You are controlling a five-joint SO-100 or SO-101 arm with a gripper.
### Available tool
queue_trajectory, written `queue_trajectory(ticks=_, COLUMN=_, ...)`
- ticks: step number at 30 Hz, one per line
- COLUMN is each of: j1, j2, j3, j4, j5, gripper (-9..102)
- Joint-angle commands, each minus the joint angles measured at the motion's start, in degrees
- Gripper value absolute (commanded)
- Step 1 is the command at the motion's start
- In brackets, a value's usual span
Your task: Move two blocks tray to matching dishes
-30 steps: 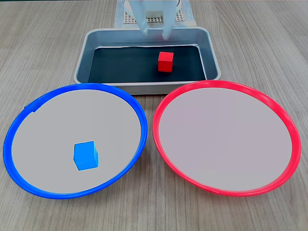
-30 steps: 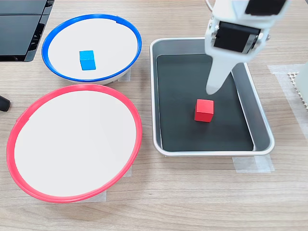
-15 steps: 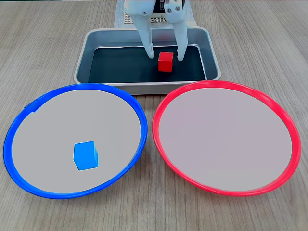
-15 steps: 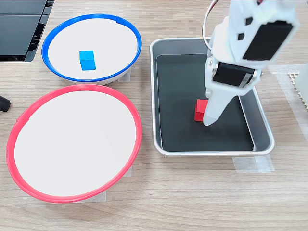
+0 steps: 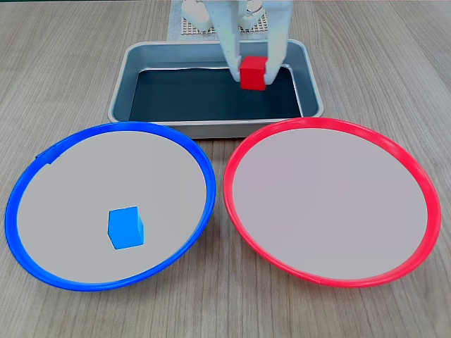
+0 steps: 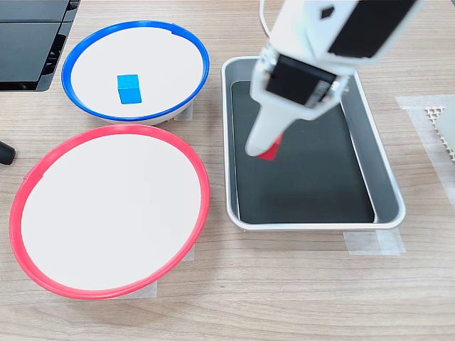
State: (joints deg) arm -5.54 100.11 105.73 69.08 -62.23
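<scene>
Holding the red block (image 5: 252, 73) tight in my claw (image 5: 254, 72), I have one finger on each side of it. The block is up off the dark floor of the tray (image 5: 141, 60), which sits right under my claw. In a fixed view, just a bit of red (image 6: 270, 150) peeks out past my finger (image 6: 261, 138).

Half the job looks done. The blue block (image 5: 126, 227) already lies inside the blue dish (image 5: 42, 158), far from my claw and off to the left in that view. It lies flat and alone there.

The red dish (image 5: 331, 127) is the one nearest my claw, just past the tray's front rim. Nothing lies in it yet.

What is left, I think, is to carry the red block over that rim, stop above the red dish, and let go. Both dishes rest on the desk (image 5: 70, 42).
</scene>
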Motion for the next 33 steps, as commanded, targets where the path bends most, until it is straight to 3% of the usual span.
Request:
queue_trajectory(ticks=1, j1=-1.7, j2=-4.1, j3=-15.4, j4=3.1, j5=9.5, gripper=0)
queue_trajectory(ticks=6, j1=-2.8, j2=-18.0, j3=-31.6, j4=-1.1, j5=17.4, gripper=0)
queue_trajectory(ticks=11, j1=-3.1, j2=-27.6, j3=-30.8, j4=-12.7, j5=16.9, gripper=0)
queue_trajectory(ticks=15, j1=-3.1, j2=-29.3, j3=-28.2, j4=-19.5, j5=16.1, gripper=19)
queue_trajectory(ticks=18, j1=-3.2, j2=-28.4, j3=-27.4, j4=-20.0, j5=15.5, gripper=28)
queue_trajectory(ticks=21, j1=-3.2, j2=-24.0, j3=-24.3, j4=-20.7, j5=15.5, gripper=25)
queue_trajectory(ticks=22, j1=-3.1, j2=-20.7, j3=-22.0, j4=-22.0, j5=16.2, gripper=8)
queue_trajectory(ticks=23, j1=-2.7, j2=-17.0, j3=-19.8, j4=-22.6, j5=19.7, gripper=0)
queue_trajectory(ticks=26, j1=-1.0, j2=-5.7, j3=-12.2, j4=-25.0, j5=33.7, gripper=0)
queue_trajectory(ticks=27, j1=0.4, j2=1.2, j3=-5.6, j4=-29.5, j5=42.3, gripper=0)
queue_trajectory(ticks=30, j1=3.3, j2=15.2, j3=11.9, j4=-44.7, j5=55.6, gripper=-1)
queue_trajectory(ticks=33, j1=5.4, j2=30.2, j3=32.0, j4=-56.6, j5=60.7, gripper=-1)
